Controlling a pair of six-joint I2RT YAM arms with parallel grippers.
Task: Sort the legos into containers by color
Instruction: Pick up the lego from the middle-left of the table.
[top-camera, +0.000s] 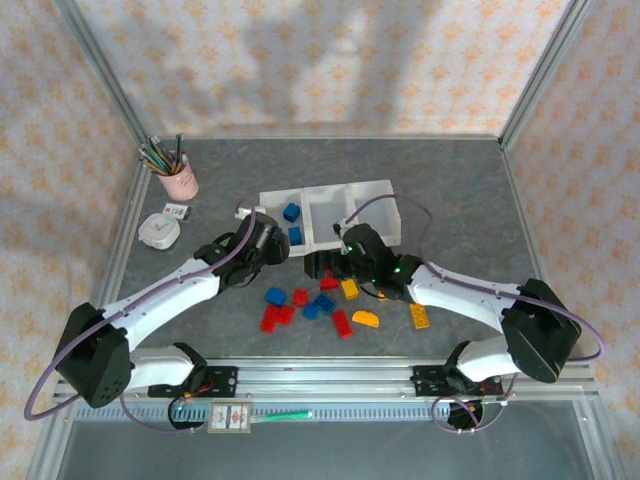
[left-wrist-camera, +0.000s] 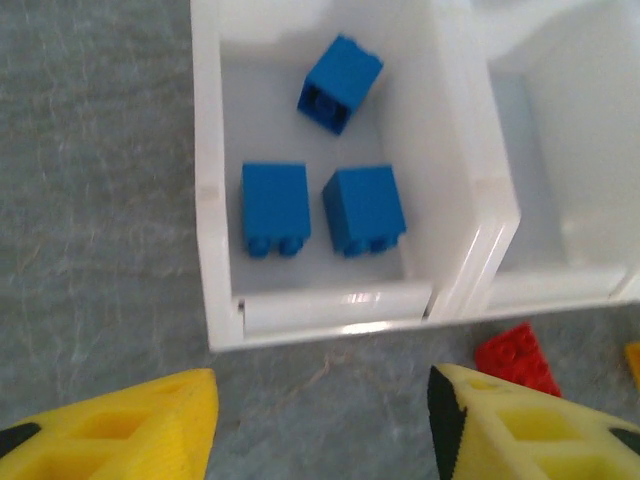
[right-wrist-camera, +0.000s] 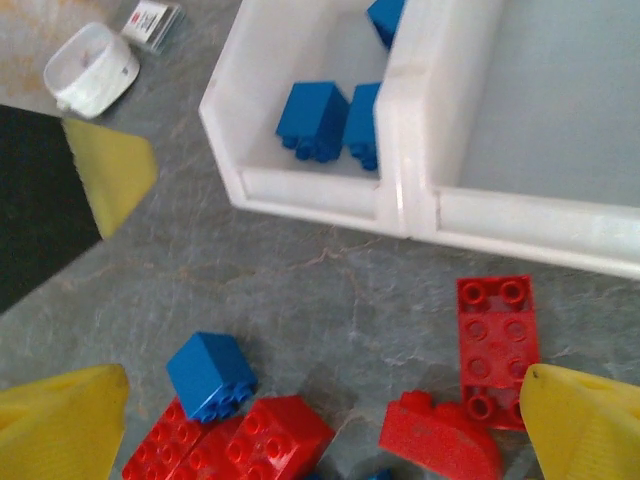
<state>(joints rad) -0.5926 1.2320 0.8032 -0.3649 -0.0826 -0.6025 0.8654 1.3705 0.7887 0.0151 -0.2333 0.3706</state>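
Top external shows three bins (top-camera: 388, 232) joined in one row on the table (top-camera: 460, 200), with loose legos (top-camera: 342, 323) scattered just in front of them. I count three blue, four yellow and about five red, though my right arm (top-camera: 470, 295) covers part of the heap, so the red tally is unsure. A pink cup (top-camera: 180, 182) of pencils and a white timer (top-camera: 158, 231) stand close together at the far left. Through the left wrist, my left gripper (left-wrist-camera: 320, 400) hangs just before the front wall of the left bin (left-wrist-camera: 205, 180), its two yellow fingers (left-wrist-camera: 120, 425) spread with bare table between them, pinching nothing. In that bin lie three blue bricks (left-wrist-camera: 275, 208): two side by side near the front wall and one tilted near the back. One red brick (left-wrist-camera: 517, 358) lies on the table just beside the right-hand finger, in front of the middle bin (left-wrist-camera: 550, 290). Through the right wrist, my right gripper (right-wrist-camera: 322, 400) is spread wide over the heap and grips nothing. Between its fingers lie one blue cube (right-wrist-camera: 210, 375), three red blocks (right-wrist-camera: 280, 435) close together, one red half-round (right-wrist-camera: 440, 440) and one red plate (right-wrist-camera: 497, 340). The plate lies just beside the half-round, and the cube just beside the blocks.
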